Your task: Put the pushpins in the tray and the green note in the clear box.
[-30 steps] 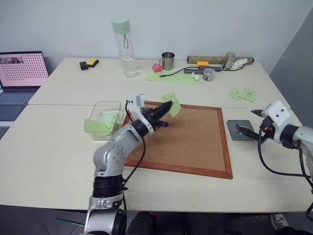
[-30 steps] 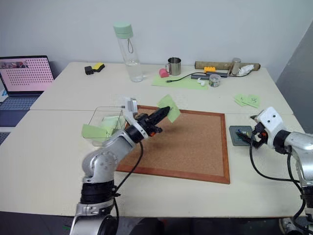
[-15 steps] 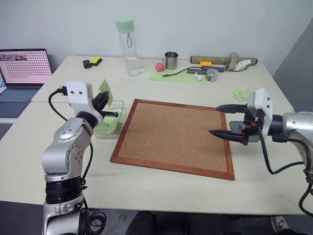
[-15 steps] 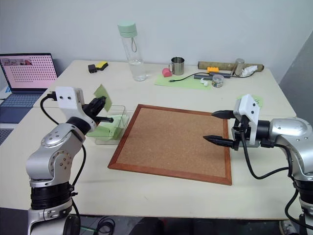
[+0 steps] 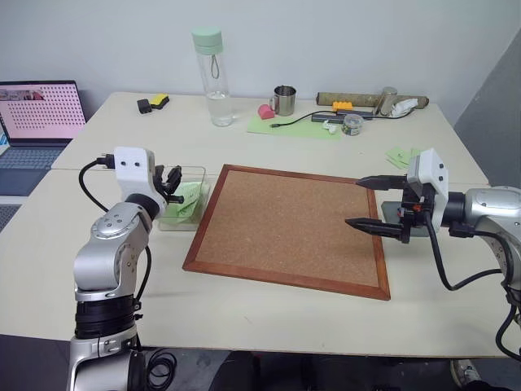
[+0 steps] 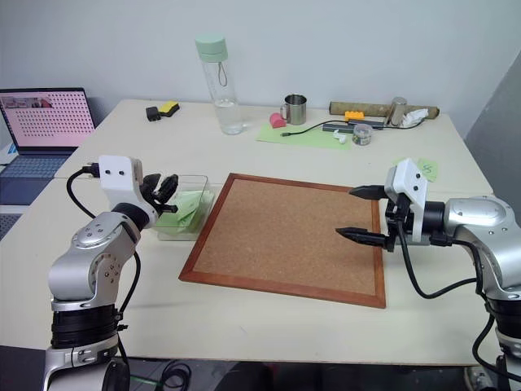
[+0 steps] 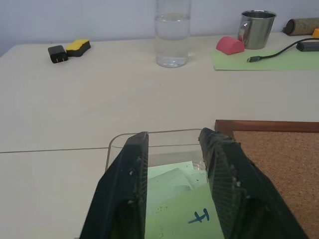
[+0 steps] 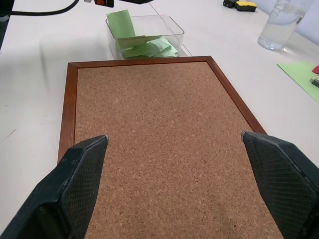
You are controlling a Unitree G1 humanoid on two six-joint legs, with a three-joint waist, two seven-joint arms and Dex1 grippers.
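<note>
Now, from the head views, the clear box (image 5: 182,198) sits on the table (image 5: 269,309) just left of the corkboard (image 5: 293,228), pale green slips heaped inside it. The left gripper (image 5: 171,181) hangs over the box, fingers parted with nothing between them; half a second ago a green note stood up in its grip, and that note is now out of the jaws. The right gripper (image 5: 378,204) hovers above the board's right edge, jaws spread wide and empty, in front of the dark tray (image 5: 389,210); no pushpins can be made out. In the left wrist view, the fingers (image 7: 127,189) frame the box's far wall, and a slip with a blue mark (image 7: 192,214) lies below. In the right wrist view, the bare cork offers open room up to the box (image 8: 144,37)
</note>
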